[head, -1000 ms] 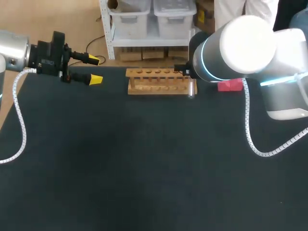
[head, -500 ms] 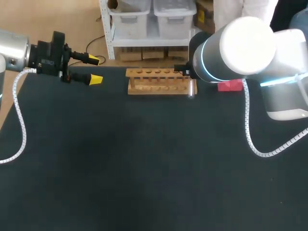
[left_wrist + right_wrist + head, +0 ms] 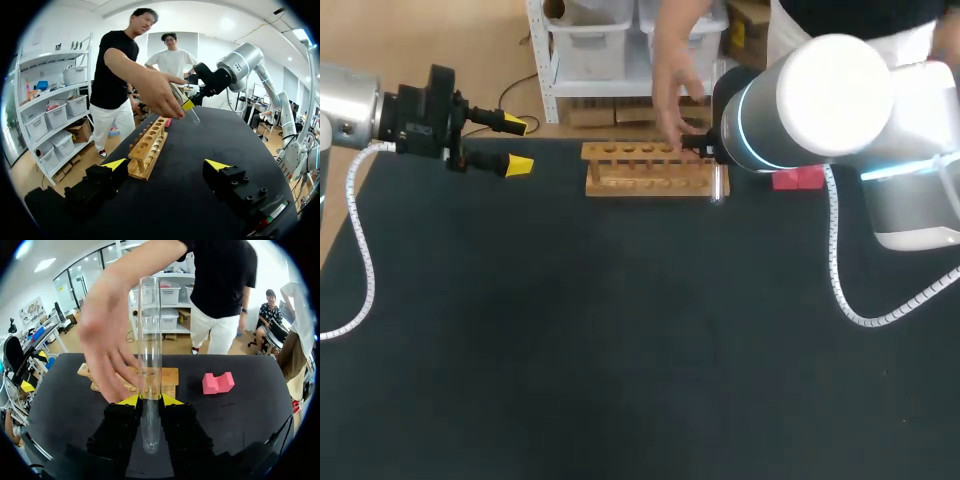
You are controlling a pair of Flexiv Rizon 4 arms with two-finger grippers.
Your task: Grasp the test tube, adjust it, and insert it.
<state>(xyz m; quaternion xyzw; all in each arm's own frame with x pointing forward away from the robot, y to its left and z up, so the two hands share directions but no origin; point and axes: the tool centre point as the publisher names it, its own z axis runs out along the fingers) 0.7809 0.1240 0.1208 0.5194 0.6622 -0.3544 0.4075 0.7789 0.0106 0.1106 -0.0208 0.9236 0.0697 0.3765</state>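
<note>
Tube (image 3: 150, 340) sits clamped in our right gripper (image 3: 150, 400); both yellow tips press it from two sides, low on its length; its rounded end pokes out below them toward the table, and its open mouth stands ahead of the fingers. In the head view the tube (image 3: 717, 184) is over the right end of the rack (image 3: 648, 170), close to it and in none of its holes; our right gripper (image 3: 706, 150) is mostly hidden there under our own arm. In the left wrist view the tube (image 3: 193, 117) leans, lifted off the table (image 3: 200, 150), near the far end of the rack (image 3: 147, 150); one yellow tip of the right gripper (image 3: 187, 105) lies against it.

A person's hand (image 3: 672, 95) reaches over the table from its far side; the fingertips come down at the rack's top, near the right-hand holes and just beside our right gripper. In the left wrist view the hand (image 3: 160, 97) overlaps the tube's upper part; we cannot tell whether it touches. In the right wrist view the hand (image 3: 107, 350) is blurred, beside the tube and in front of the rack (image 3: 169, 376).

The pink block (image 3: 797, 179) lies on the table to the right of the rack, partly under our right arm; in the right wrist view the block (image 3: 218, 382) is near the rack but apart from it.

Our left gripper (image 3: 517, 145) hangs at the table's far left edge, well apart from the rack; its fingers are spread wide with nothing between them. In its own view the left gripper (image 3: 166, 165) has the rack ahead of it.
</note>
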